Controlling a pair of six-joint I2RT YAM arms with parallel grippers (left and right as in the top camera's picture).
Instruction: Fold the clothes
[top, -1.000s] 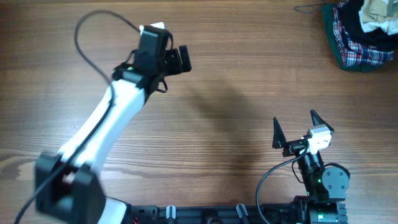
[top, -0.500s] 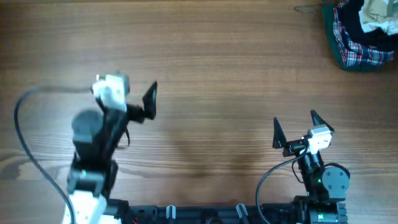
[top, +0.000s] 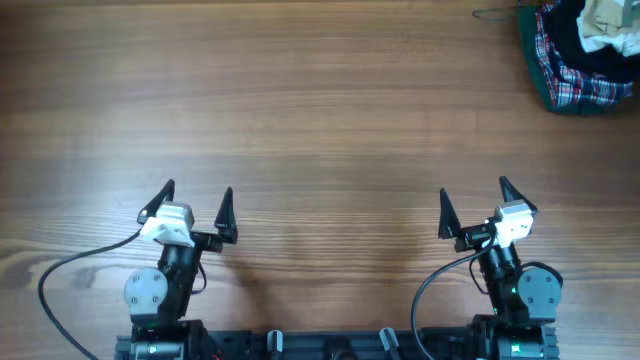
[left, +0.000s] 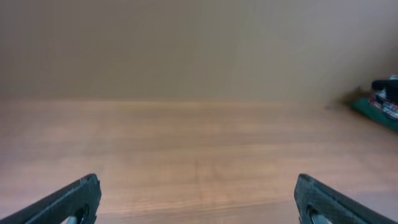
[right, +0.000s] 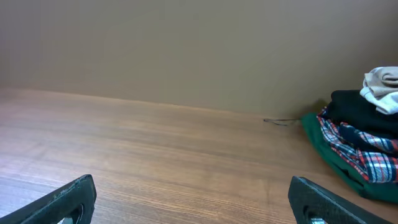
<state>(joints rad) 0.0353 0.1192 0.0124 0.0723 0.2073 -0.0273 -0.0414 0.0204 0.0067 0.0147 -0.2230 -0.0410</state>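
The pale blue-and-white garment is out of view in every frame. My left gripper (top: 196, 200) is open and empty, raised near the table's front edge on the left. In the left wrist view (left: 198, 199) only bare wood lies between its fingers. My right gripper (top: 472, 198) is open and empty near the front edge on the right. Bare wood also lies between its fingers in the right wrist view (right: 193, 196).
A heap of red-green plaid, dark and cream clothes (top: 580, 55) lies at the far right corner; it also shows in the right wrist view (right: 360, 149) and at the right edge of the left wrist view (left: 382, 102). A thin wire hanger tip (top: 495, 13) lies beside it.
My left arm has drawn back from the far left-middle of the table to the front edge, gripper open. The right arm has not moved.
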